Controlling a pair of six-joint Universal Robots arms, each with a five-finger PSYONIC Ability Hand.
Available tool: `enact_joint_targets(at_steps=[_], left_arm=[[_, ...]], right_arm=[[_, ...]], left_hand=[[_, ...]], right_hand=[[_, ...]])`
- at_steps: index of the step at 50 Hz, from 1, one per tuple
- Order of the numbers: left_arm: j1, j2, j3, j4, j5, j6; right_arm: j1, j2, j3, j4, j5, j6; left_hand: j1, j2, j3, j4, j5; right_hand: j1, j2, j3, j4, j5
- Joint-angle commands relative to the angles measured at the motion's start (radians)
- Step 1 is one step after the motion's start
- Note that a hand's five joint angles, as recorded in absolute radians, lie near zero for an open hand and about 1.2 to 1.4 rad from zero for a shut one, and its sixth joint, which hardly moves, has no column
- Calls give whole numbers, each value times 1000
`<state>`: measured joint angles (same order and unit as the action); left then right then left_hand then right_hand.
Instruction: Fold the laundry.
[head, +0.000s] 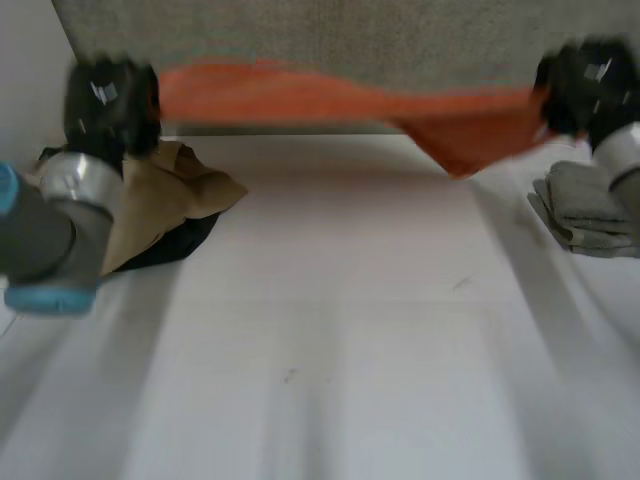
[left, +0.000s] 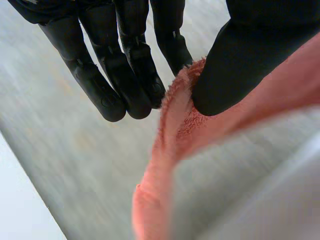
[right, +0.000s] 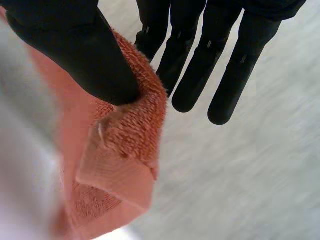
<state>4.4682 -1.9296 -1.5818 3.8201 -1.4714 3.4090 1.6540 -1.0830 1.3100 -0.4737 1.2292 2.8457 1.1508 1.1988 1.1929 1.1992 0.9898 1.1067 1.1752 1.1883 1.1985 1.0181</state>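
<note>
White tabletop (head: 330, 330) lay below the orange terry towel (head: 330, 100), stretched in midair between both hands. Left hand (head: 110, 100) pinched one end under its thumb, right hand (head: 585, 85) a corner. Lowering both level would likely spread it flat, between tan clothes (head: 165, 200) and folded grey cloths (head: 590, 205).

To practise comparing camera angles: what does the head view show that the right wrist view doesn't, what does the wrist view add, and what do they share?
Head view: the orange towel stretched in the air between the left hand and the right hand, above the white table. A tan garment lies beside the left arm and folded grey cloths near the right arm.
Right wrist view: the grip up close, with the thumb pinching the towel's corner, plus its terry pile and flat hem band.
Both: the right hand holding the orange towel.
</note>
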Motion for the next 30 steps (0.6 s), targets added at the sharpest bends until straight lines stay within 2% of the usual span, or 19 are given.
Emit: enact_joint_targets(at_steps=[1,4,10,12,18,24,30], left_arm=[[14,-107,-194,30,83,41],[22,-155,-214,10,105,93],[42,-160,-210,-75,112,165],[45,-134,-204,-103,114,170],[28,-91,-207,-126,112,142],[25,-92,-199,-123,106,136],[52,-95,-187,-128,108,138]], right_arm=[[-26,72,240,21,-140,-69],[-23,110,278,73,-160,-141],[-23,118,252,248,-128,-220],[-25,111,215,344,-100,-204],[-28,109,140,588,15,-137],[-40,110,146,583,50,-132],[-40,133,164,474,53,-141]], left_hand=[[246,197,203,197,232],[246,197,203,197,232],[246,197,203,197,232],[246,197,203,197,232],[246,197,203,197,232],[246,197,203,197,232],[246,197,203,197,232]], right_hand=[[290,221,208,198,204],[290,221,208,198,204],[278,209,196,186,192],[49,-19,-32,-42,-37],[-206,-275,-288,-298,-292],[-295,-363,-377,-387,-381],[-295,-364,-377,-387,-381]])
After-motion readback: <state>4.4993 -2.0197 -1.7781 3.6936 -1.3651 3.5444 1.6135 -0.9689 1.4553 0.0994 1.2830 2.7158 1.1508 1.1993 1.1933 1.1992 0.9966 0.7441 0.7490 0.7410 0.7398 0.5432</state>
